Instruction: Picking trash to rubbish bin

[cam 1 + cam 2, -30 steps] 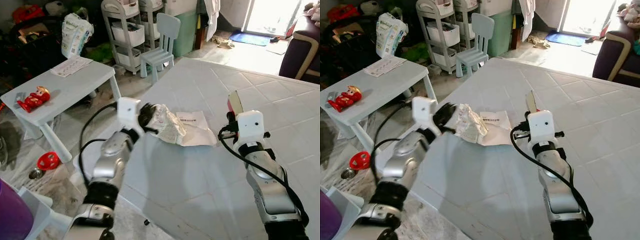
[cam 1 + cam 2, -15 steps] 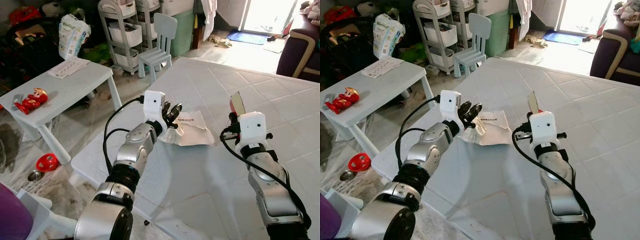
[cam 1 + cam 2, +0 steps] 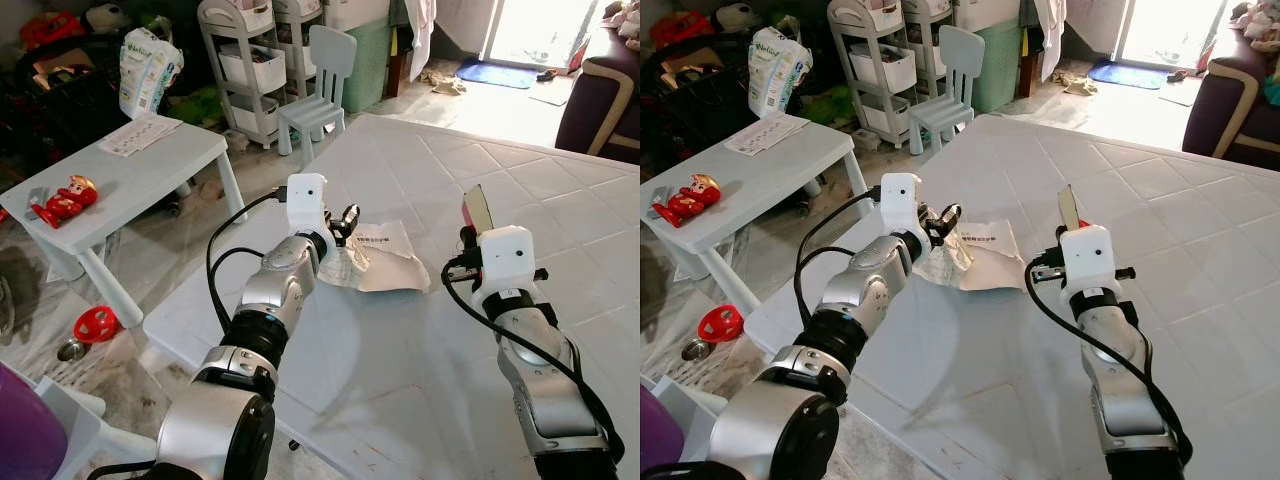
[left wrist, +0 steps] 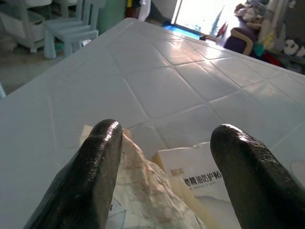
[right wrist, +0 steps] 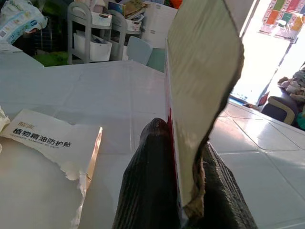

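Observation:
A crumpled white wrapper (image 3: 343,264) lies on the big pale quilted surface (image 3: 480,170), overlapping a flat torn white packet with printed text (image 3: 392,256). My left gripper (image 3: 345,222) hovers just over the wrapper and is open. In the left wrist view its black fingers (image 4: 97,162) straddle the wrapper (image 4: 143,191) and the packet (image 4: 200,174). To the right, my right gripper (image 5: 183,162) is shut on a flat piece of card with a red edge (image 3: 476,208), which it holds upright above the surface.
A small pale table (image 3: 150,165) on the left holds a red toy (image 3: 65,198) and a sheet of paper. Behind it stand a child's chair (image 3: 322,80) and a shelf trolley (image 3: 250,60). A red toy (image 3: 95,322) lies on the floor. A dark sofa (image 3: 600,90) is at the far right.
My left gripper was to the left of the crumpled wrapper, near the surface's left edge. It swung in beside the packet, over the wrapper lying there. The right arm with its card has hardly moved.

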`<state>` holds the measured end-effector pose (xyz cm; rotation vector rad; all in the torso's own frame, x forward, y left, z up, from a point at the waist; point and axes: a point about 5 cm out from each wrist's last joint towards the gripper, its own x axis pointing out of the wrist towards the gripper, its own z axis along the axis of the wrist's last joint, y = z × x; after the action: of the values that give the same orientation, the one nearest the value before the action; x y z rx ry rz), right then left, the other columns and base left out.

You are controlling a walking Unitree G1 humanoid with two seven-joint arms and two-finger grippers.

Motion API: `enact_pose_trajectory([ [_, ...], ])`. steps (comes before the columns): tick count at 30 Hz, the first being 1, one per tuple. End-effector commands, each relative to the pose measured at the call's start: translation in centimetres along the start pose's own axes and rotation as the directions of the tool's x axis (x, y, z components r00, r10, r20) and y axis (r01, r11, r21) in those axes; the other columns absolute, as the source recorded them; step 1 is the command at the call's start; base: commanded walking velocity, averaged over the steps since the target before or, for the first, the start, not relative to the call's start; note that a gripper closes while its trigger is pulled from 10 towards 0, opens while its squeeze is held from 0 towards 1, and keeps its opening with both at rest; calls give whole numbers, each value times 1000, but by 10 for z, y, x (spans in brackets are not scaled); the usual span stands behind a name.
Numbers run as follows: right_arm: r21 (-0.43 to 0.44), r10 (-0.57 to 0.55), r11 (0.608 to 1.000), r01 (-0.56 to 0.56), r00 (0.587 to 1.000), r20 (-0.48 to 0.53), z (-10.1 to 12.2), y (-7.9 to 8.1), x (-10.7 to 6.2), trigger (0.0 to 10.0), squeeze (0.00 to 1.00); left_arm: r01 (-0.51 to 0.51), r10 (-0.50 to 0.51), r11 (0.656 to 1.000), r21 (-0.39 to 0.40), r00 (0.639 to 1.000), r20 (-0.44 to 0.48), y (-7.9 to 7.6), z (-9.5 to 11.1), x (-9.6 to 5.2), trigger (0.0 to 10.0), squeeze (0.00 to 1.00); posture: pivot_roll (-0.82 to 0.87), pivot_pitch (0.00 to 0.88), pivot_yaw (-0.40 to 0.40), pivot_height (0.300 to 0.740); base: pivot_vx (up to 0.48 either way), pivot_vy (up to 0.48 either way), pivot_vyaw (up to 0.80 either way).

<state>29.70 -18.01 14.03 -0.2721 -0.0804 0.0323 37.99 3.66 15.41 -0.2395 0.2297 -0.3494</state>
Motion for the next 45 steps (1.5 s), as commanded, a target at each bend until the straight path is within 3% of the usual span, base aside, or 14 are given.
enact_pose_trajectory([
  [1,-3,1,1000,-1,1000,18,6,-1,3,10000,0,-7,7,1000,-7,1000,-22,-7,2,3,10000,1000,-73,0,59,740,0,0,0],
  [8,-2,-3,1000,3,1000,19,6,0,2,10000,0,-41,36,998,-38,993,-115,-10,-6,6,10000,1000,-76,0,68,740,0,0,0],
  [9,-2,-3,1000,3,1000,18,6,1,2,10000,0,-48,42,998,-47,991,-127,-10,-7,6,10000,412,-77,0,69,740,0,0,0],
  [10,-2,-3,1000,3,1000,18,6,1,1,10000,0,-55,47,997,-57,989,-137,-10,-8,6,10000,153,-77,0,70,740,0,0,0],
  [11,-1,-4,1000,4,1000,18,6,1,1,10000,0,-58,47,996,-74,988,-149,-10,-10,6,10000,0,-77,0,70,740,0,0,0],
  [19,1,-9,1000,9,1000,16,5,2,1,10000,0,-53,22,989,-139,977,-214,-17,-21,7,10000,0,-82,0,74,740,0,0,0],
  [30,1,-18,1000,18,1000,15,5,1,-1,10000,0,1,-20,997,-79,971,-240,-27,-27,8,10000,0,-89,0,82,740,0,0,0],
  [31,2,-19,1000,19,1000,15,5,2,-1,10000,0,-5,-14,997,-80,970,-241,-24,-29,8,3216,0,-92,0,85,740,0,0,0],
  [32,2,-20,1000,20,1000,15,5,2,-1,10000,0,-10,-10,997,-79,970,-243,-23,-31,7,1176,0,-92,0,85,740,0,0,0],
  [33,2,-20,1000,20,1000,15,5,2,-1,10000,0,-10,-10,997,-79,970,-243,-23,-31,7,1176,0,-92,0,85,740,0,0,0],
  [34,3,-21,1000,21,1000,15,5,1,-2,10000,0,-13,-7,997,-81,970,-245,-20,-34,6,0,0,-92,0,85,740,0,0,0],
  [45,6,-15,1000,15,1000,20,7,2,1,10000,0,-81,46,990,-113,957,-287,5,-56,-2,0,0,-81,0,74,740,0,0,0],
])
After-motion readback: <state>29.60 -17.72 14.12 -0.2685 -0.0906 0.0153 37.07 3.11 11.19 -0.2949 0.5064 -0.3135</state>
